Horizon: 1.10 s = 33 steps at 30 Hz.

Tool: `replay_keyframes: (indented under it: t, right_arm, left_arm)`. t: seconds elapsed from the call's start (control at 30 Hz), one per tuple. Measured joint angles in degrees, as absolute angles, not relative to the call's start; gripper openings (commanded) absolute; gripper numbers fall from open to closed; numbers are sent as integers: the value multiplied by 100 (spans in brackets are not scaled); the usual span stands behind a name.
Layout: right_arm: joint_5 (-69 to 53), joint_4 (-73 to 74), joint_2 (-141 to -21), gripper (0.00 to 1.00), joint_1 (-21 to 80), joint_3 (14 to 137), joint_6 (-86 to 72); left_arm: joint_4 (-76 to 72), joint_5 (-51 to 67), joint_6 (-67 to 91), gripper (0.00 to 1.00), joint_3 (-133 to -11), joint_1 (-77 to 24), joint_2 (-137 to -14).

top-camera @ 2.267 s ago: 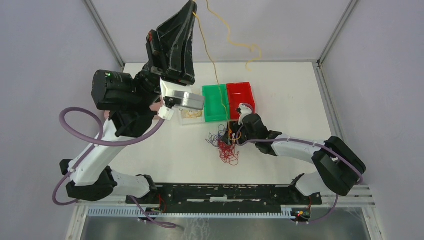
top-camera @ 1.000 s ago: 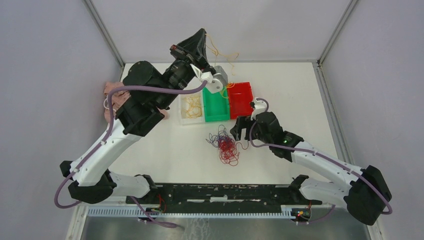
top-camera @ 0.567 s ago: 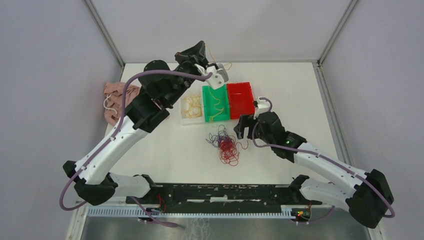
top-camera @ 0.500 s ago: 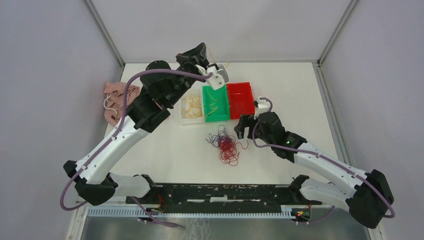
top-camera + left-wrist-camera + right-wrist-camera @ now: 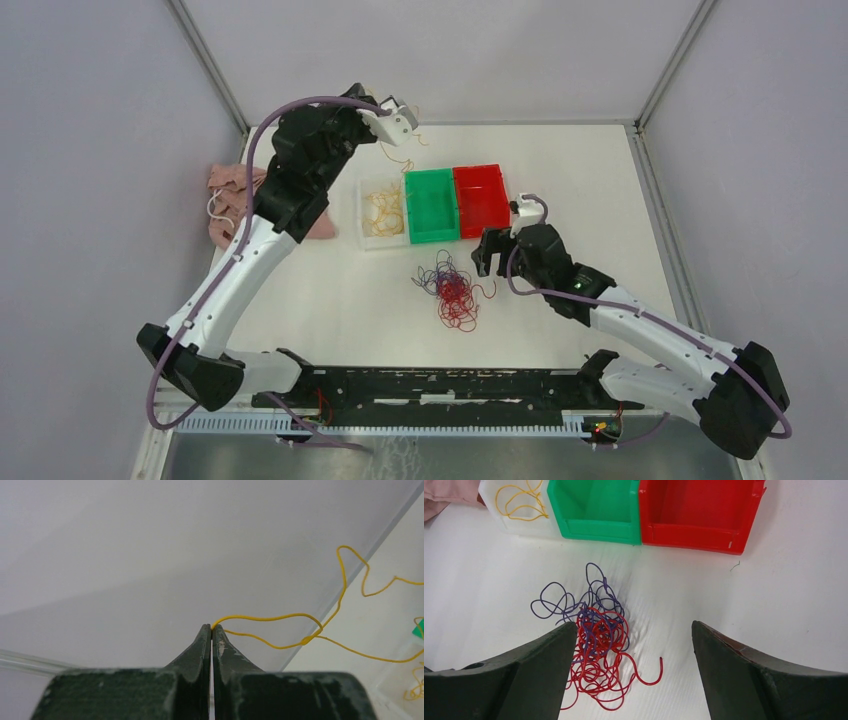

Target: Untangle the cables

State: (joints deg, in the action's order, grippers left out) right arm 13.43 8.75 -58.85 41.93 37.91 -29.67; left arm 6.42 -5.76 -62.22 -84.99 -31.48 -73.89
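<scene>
One yellow cable [image 5: 270, 617] between closed left jaws; tangle [image 5: 596, 630] before spread right jaws

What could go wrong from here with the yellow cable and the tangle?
1. The left gripper pinches the yellow cable beyond the clear bin; released now, it might land outside.
2. The right gripper is open near the red and purple tangle; closing there would probably grab neither colour.

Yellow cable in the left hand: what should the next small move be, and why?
Probably carry the yellow cable over the clear bin and open. The left hand is shut on it, clear of the red-purple tangle, and yellow loops already lie in that bin.
</scene>
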Motion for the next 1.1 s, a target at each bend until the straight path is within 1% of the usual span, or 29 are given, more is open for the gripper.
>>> replay_keyframes:
  t: [0.17,0.5,0.83,1.1]
  right_arm:
    - [1406,878,-5806,91,4193,3791,-2961]
    - [1424,952,-5793,91,4193,3791,-2923]
    - [1433,1013,-5793,91,4193,3791,-2917]
    - [1466,1044,-5793,91,4193,3789,-2910]
  left_arm:
    - [425,-449,-6224,3,-8112,-2801,-7570]
    - [414,-287,-6222,3,-7861,-2797,-7883]
    - [801,-427,-6228,3,-6849,-2733,-8023]
    - [779,-432,-6257,3,-6803,-2071,-8068]
